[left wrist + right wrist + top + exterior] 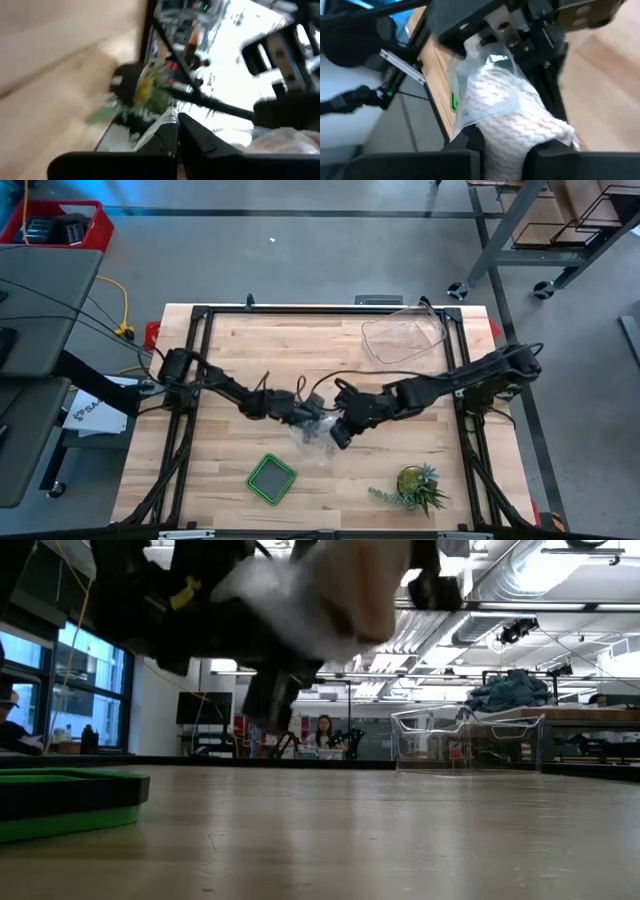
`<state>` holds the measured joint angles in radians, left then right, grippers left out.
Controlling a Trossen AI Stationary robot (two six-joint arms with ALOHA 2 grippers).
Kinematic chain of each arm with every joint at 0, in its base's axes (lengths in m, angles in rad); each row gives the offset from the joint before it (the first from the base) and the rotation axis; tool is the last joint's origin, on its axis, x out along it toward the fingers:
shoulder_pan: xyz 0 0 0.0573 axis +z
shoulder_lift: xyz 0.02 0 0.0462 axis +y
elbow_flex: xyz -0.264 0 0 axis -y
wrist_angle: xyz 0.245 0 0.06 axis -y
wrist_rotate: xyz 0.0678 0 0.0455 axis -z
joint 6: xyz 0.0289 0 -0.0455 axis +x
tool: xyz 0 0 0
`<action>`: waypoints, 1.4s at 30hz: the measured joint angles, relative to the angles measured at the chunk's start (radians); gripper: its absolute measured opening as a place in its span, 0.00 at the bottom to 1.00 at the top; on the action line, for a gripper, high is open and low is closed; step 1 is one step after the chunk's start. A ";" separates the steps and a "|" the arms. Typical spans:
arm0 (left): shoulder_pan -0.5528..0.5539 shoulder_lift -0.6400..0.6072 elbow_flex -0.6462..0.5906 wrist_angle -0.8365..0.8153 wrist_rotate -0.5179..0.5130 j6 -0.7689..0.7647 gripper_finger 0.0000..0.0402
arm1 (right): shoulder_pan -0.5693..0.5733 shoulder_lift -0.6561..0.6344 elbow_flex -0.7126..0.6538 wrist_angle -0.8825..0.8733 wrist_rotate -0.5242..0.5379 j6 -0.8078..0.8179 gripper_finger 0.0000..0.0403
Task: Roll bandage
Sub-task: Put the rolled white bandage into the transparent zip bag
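The worktop (220, 380) carries little at its centre, where both arms meet, lifted clear of the wood. A clear tub (403, 338) sits at about one o'clock, a green tray (271, 478) at seven, a small plant (418, 486) at five.

The step in hand looks like an early one: the bandage (512, 120) is a thick white roll of textured gauze, partly inside a crinkly clear bag (487, 62), and seems to be on its way out of that wrapper, not yet being rolled. It hangs between the two pincers just off centre, toward six.

The right pincer (502, 147) stands a little apart, its two fingers clamped on one end of the roll. The left pincer (178, 131) is fully closed, with a thin fold of clear film running up between its fingertips, so it likely pinches the bag's far end.

The roll's long axis runs straight out from the right pincer toward the left one, roughly from three toward nine in the high view, bagged end leading.

Next, I judge, the pincers need to draw apart along that axis so the bag slips off, the right keeping a firm grip on the gauze.
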<state>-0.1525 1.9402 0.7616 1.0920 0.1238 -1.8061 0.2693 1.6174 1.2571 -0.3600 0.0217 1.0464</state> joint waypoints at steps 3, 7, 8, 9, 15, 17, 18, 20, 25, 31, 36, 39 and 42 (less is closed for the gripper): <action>-0.017 0.039 -0.006 -0.006 0.016 -0.017 0.00 | -0.005 0.019 -0.094 0.137 -0.008 0.057 0.11; -0.027 0.068 0.000 0.011 0.008 -0.022 0.00 | 0.002 0.031 -0.165 0.183 -0.038 0.106 0.11; -0.027 0.071 0.006 0.009 0.010 -0.022 0.00 | 0.008 0.031 -0.178 0.189 -0.034 0.112 0.11; -0.026 0.070 0.009 0.001 0.014 -0.022 0.00 | 0.015 0.030 -0.191 0.209 -0.027 0.124 0.11; -0.022 0.067 0.098 -0.192 0.108 0.074 0.00 | 0.036 0.032 -0.208 0.208 -0.025 0.130 0.11; -0.006 0.063 0.112 -0.203 0.123 0.140 0.00 | 0.043 0.031 -0.207 0.200 -0.030 0.118 0.11; 0.007 0.061 0.116 -0.203 0.127 0.165 0.00 | 0.049 0.030 -0.207 0.201 -0.028 0.106 0.11; 0.036 0.047 0.120 -0.189 0.148 0.210 0.00 | 0.058 0.033 -0.207 0.214 -0.027 0.086 0.11; 0.098 -0.027 0.122 -0.268 0.181 0.357 0.00 | 0.069 0.032 -0.178 0.212 -0.026 0.053 0.11; 0.109 -0.158 0.125 -0.332 0.149 0.523 0.00 | 0.068 0.031 -0.159 0.156 -0.023 0.052 0.11; 0.013 -0.220 0.122 -0.530 -0.033 0.668 0.00 | 0.062 0.031 -0.158 0.140 0.013 0.102 0.11; -0.034 -0.224 0.122 -0.585 -0.108 0.682 0.00 | 0.064 0.033 -0.158 0.152 0.027 0.132 0.11; -0.065 -0.222 0.121 -0.615 -0.192 0.695 0.00 | 0.062 0.059 -0.158 0.166 0.027 0.160 0.11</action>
<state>-0.2177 1.7184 0.8829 0.4766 -0.0686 -1.1107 0.3317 1.6767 1.0988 -0.1936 0.0491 1.2062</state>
